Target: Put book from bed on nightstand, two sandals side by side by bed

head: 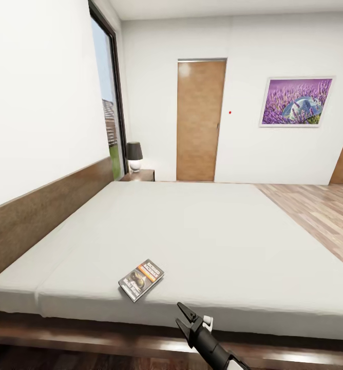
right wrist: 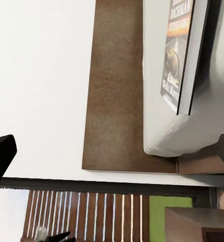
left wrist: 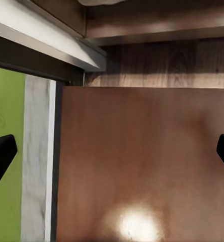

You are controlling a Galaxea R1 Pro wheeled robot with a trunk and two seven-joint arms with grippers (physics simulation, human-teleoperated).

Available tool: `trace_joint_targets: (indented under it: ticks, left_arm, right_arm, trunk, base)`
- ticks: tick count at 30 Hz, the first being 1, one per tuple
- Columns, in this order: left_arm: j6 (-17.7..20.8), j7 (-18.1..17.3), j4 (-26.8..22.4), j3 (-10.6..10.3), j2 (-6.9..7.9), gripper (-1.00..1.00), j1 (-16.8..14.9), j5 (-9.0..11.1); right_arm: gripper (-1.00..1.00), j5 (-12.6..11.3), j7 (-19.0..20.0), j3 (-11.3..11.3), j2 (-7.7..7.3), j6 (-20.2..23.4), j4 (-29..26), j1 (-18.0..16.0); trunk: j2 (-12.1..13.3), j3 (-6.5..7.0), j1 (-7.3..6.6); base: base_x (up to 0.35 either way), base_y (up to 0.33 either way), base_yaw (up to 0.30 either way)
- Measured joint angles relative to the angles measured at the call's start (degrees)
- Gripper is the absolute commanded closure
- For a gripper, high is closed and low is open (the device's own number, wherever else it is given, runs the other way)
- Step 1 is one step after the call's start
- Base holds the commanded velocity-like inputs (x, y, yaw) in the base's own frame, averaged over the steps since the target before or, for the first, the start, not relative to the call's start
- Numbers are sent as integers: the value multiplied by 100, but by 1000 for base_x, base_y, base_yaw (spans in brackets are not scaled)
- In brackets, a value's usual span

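Note:
The book (head: 140,280) lies flat on the off-white mattress of the bed (head: 207,231), close to its near edge. In the head view my right gripper (head: 178,313) is open, just short of that edge and a little to the right of the book. The right wrist view also shows the book (right wrist: 182,55) resting on the mattress, with the brown headboard (right wrist: 114,85) beyond it. My left gripper (left wrist: 112,156) is open over the glossy reddish-brown top of a nightstand (left wrist: 142,191). Another nightstand (head: 139,175) stands at the bed's far corner. The sandals are out of view.
A small lamp (head: 134,155) with a dark shade sits on the far nightstand, beside a tall window (head: 110,103). A wooden door (head: 199,121) and a lavender picture (head: 296,101) are on the far wall. Wood floor (head: 320,216) runs along the bed's right side.

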Motion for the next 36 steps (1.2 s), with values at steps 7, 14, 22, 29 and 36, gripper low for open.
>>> trace_joint_targets:
  ticks: [7,14,22,29,36]
  left_arm:
    - [109,-1,0,133,11,-100,-7,1]
    - [531,0,0,485,14,-100,-1,-5]
    - [841,1,-3,738,17,-100,-4,-10]
    - [937,-1,-2,863,43,-100,-9,4]
    - [1460,-14,-5,1365,47,-100,-16,-9]
  right_arm:
    - [-100,1,-9,1,0,0,-4,0]
    - [-100,2,-17,3,-1,0,-6,0]
    - [-100,0,-13,2,-1,0,-14,0]
    - [-100,0,-12,3,-1,0,-20,0]
    - [-100,0,-11,3,-1,0,-22,0]
  trunk:
    - [0,0,0]
    - [-239,-107,131]
    - [-321,-144,176]
    - [-321,-144,176]
    - [-401,-179,220]
  base:
    - [0,0,0]
    - [0,0,0]
    - [0,0,0]
    - [0,0,0]
    - [0,0,0]
